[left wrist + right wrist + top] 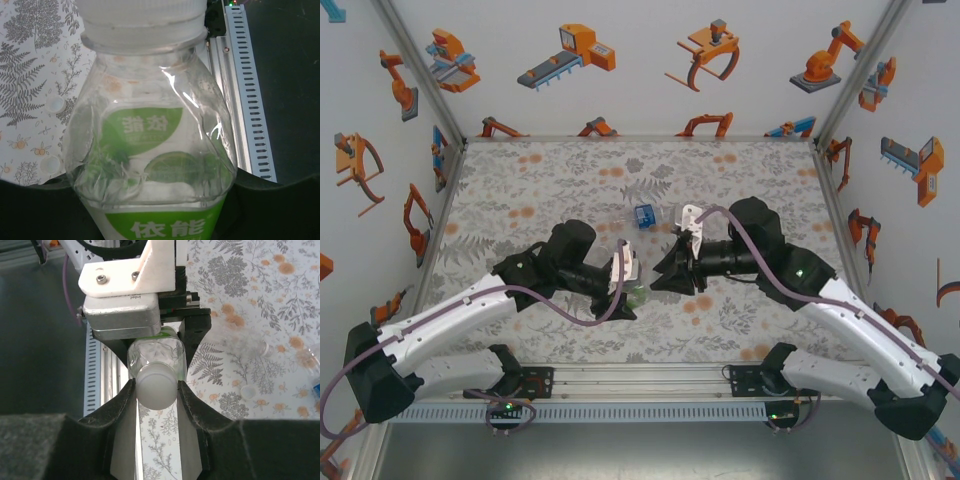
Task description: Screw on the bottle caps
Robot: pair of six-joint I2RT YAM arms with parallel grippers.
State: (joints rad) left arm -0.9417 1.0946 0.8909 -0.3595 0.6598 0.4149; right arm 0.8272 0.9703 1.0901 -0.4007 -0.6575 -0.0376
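My left gripper point(623, 280) point(160, 200) is shut on the green-labelled bottle point(150, 135) point(638, 295) and holds it by the body, neck toward the right arm. A white bottle cap point(156, 386) point(142, 15) sits on its mouth. My right gripper point(156, 390) point(672, 272) is shut on that cap, with one finger point(120, 410) pressed against each side. Two loose caps point(55, 103) point(50, 164) lie on the floral table. A clear plain bottle point(250, 347) and a blue-labelled bottle point(642, 215) lie farther back, uncapped, with a loose cap point(248, 391) near them.
The aluminium rail point(640, 385) point(245, 90) runs along the near table edge just below the held bottle. Walls printed with robot pictures enclose the floral mat point(540, 180) on three sides.
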